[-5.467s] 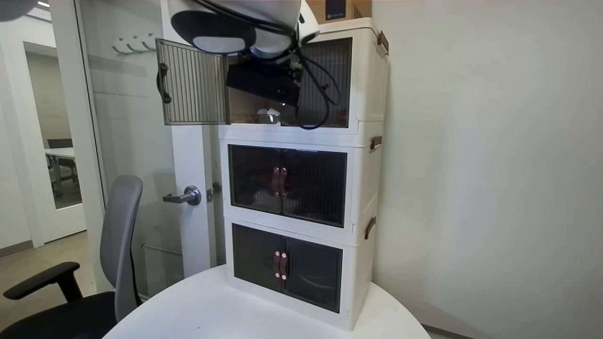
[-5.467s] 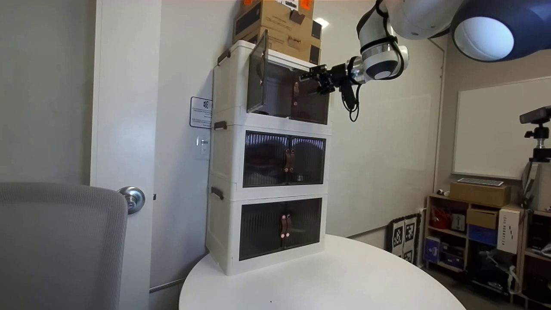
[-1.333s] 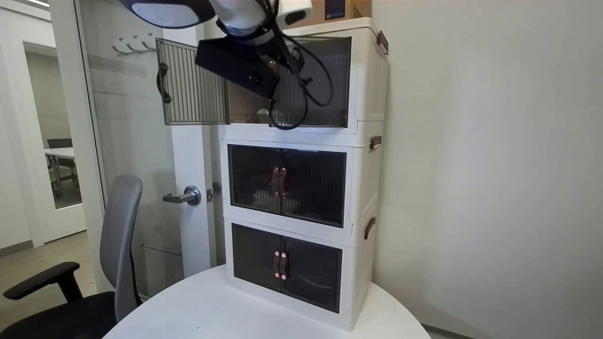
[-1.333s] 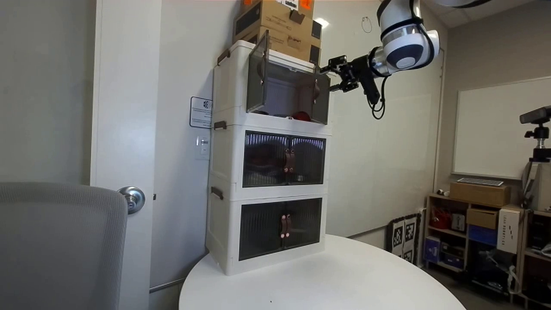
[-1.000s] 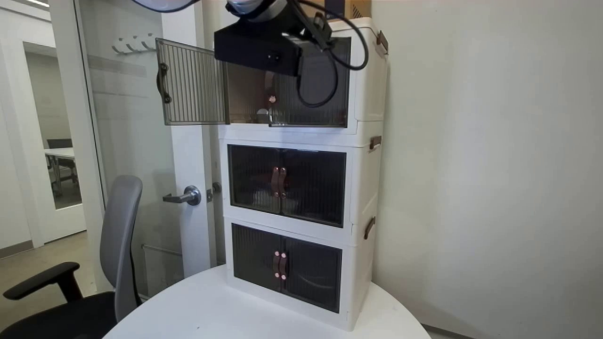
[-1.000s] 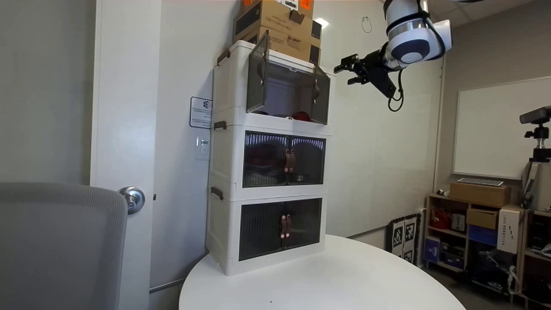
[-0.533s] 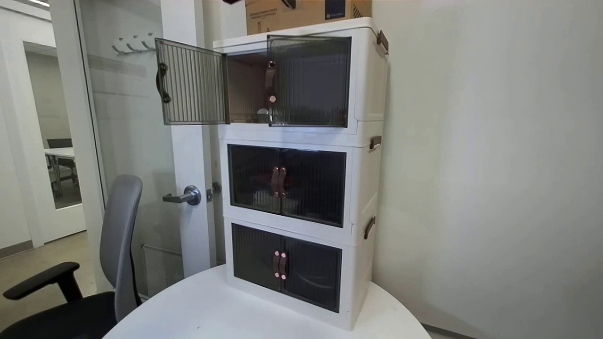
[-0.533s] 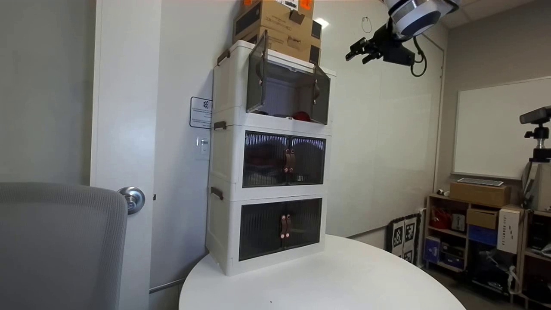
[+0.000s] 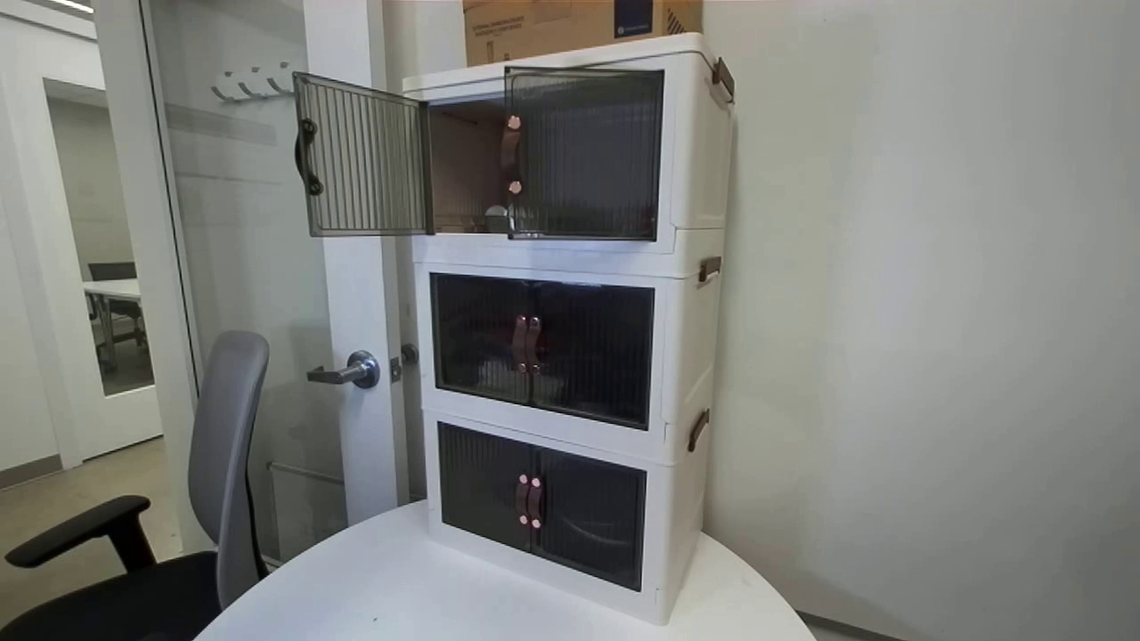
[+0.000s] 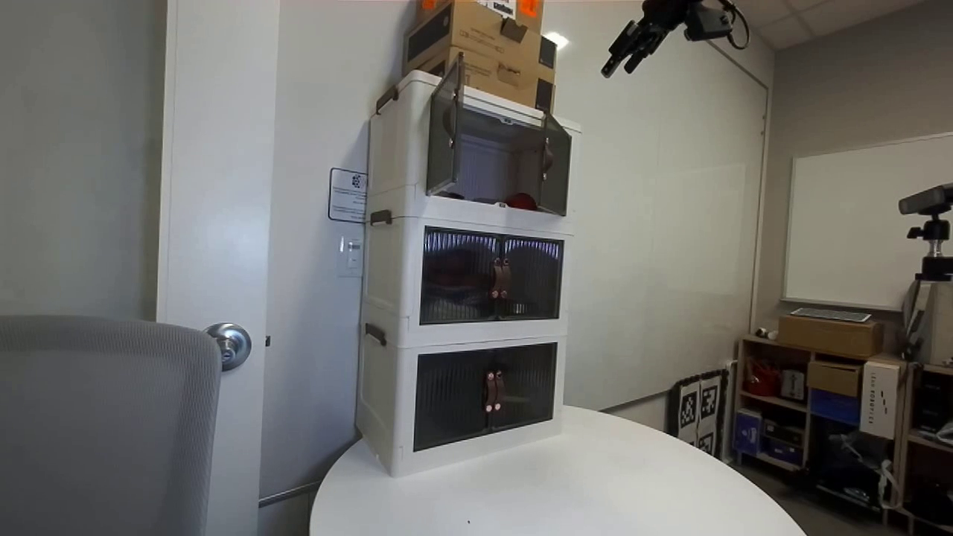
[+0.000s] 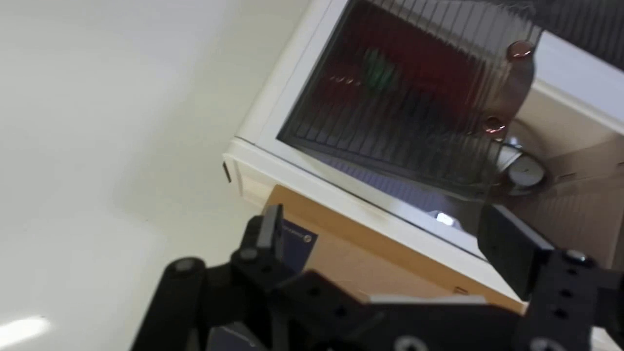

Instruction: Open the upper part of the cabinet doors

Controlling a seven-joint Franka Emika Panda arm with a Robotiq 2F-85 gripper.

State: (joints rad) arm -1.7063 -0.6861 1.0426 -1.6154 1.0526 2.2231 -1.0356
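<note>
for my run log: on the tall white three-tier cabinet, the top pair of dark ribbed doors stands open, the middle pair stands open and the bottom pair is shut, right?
Not quite: the middle pair of dark ribbed doors is shut, as both exterior views show. The top pair does stand open and the bottom pair is shut.

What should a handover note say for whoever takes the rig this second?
Gripper: open, holding nothing, clear of the cabinet.
Place: the cabinet stands on the white table; the job concerns its top tier.
Done: one upper door stands wide open; its partner is open too, apparently less far. Middle doors and bottom doors are shut.
Left: probably nothing, unless that partner should swing wider.
</note>
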